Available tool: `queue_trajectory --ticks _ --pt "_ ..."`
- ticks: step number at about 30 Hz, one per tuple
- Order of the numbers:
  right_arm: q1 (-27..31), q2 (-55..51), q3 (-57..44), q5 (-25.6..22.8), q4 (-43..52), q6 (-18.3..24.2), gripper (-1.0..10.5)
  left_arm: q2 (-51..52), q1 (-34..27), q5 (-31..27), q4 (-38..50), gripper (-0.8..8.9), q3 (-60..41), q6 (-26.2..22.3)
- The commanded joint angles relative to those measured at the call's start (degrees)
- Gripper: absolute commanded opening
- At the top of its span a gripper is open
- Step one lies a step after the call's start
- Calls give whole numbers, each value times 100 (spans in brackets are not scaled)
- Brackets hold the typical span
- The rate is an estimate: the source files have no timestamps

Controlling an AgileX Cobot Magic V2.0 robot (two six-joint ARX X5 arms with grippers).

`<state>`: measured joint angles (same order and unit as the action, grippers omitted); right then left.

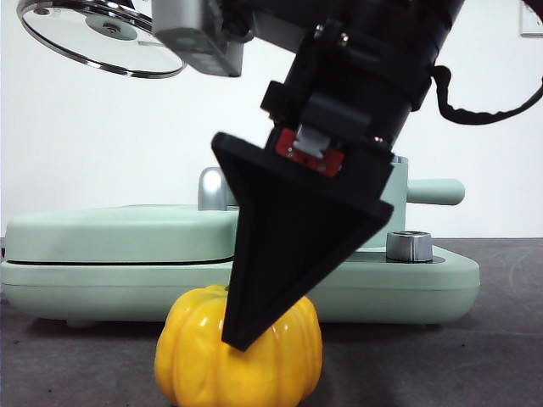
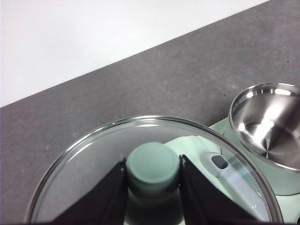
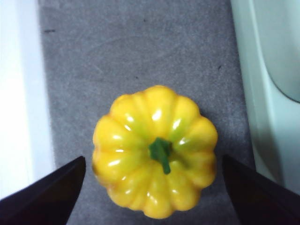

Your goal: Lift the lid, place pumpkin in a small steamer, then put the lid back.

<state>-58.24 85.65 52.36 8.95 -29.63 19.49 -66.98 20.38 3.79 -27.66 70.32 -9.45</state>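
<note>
The left gripper [image 2: 153, 187] pinches the lid [image 2: 93, 154] by its knob, held high at far left; the right gripper [image 3: 152, 187], jaws spread wide, hangs over the pumpkin [image 3: 155, 151] on the near table [image 3: 140, 56]; the small steamer [image 2: 269, 123] stands uncovered.

A plain white wall [image 1: 102, 144] fills the upper part of the front view, evenly lit. Below it a dark grey, matte table top [image 1: 441, 365] spans the lower frame.
</note>
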Motion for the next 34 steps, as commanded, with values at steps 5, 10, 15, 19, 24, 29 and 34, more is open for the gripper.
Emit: queue_trajectory --ticks 5,10,15,19,24,29,34 --pt "-90 109 101 -31 -81 -140 359 42 22 7 153 10 107 -13" --pt "-87 107 101 -155 -361 -409 345 42 26 4 153 10 107 -9" --pt "-87 55 101 -153 -503 -562 324 42 26 4 153 10 107 -9" --pt "-74 -177 103 -149 -728 -868 324 42 24 7 153 10 107 -9" --pt "39 -623 245 -133 -1523 -1412 324 42 24 4 157 10 107 -11" --pt "195 -1130 713 -155 -2549 -1923 324 42 24 7 192 10 107 -13" --pt "492 -1316 1626 -155 -3797 -2555 324 42 24 4 190 10 107 -13"
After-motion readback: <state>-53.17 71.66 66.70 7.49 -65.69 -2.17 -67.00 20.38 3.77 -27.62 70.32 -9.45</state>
